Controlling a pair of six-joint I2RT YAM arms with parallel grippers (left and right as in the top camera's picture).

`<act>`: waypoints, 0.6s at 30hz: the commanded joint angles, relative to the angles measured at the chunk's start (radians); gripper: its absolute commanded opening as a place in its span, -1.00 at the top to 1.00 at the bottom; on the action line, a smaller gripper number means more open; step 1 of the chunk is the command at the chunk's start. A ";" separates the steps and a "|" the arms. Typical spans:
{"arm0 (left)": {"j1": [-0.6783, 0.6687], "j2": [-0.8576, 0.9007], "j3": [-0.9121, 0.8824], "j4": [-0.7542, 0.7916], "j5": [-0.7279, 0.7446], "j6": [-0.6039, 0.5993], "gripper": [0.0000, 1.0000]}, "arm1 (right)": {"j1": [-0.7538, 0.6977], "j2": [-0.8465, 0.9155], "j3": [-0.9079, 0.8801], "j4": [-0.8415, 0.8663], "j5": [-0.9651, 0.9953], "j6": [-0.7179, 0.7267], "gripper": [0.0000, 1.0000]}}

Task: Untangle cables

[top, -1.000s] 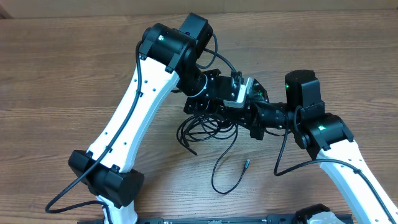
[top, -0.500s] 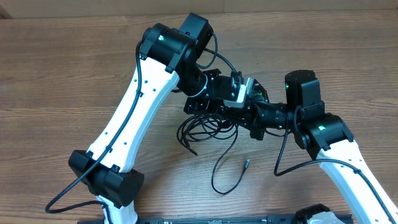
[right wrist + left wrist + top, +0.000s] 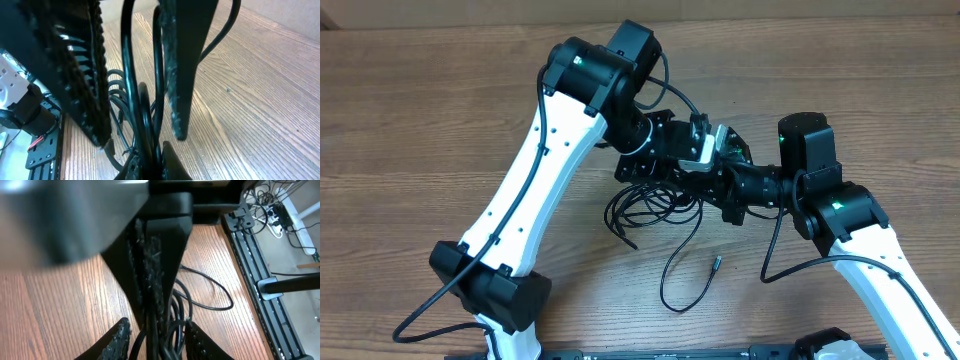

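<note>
Seemingly both claws (image 3: 705, 178) clench the cables (image 3: 650, 210), strands trailing toward the bases.

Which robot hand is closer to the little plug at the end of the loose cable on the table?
Right. The right gripper sits just above the plug, near the cable bundle. The left gripper is higher up and further left.

Count on the wooden table (image 3: 430, 130)

Two arms, two grippers, one tangled bunch of cables (image 3: 645, 207); the number of separate cords cannot be told.
</note>
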 commanded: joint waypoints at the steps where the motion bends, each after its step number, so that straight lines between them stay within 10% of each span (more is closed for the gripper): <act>1: 0.056 -0.024 0.004 0.003 -0.005 -0.013 0.92 | 0.000 -0.003 0.007 0.001 0.014 0.008 0.92; 18: 0.087 -0.024 0.004 0.003 0.047 -0.013 0.91 | 0.000 -0.003 0.007 0.032 0.010 0.034 0.74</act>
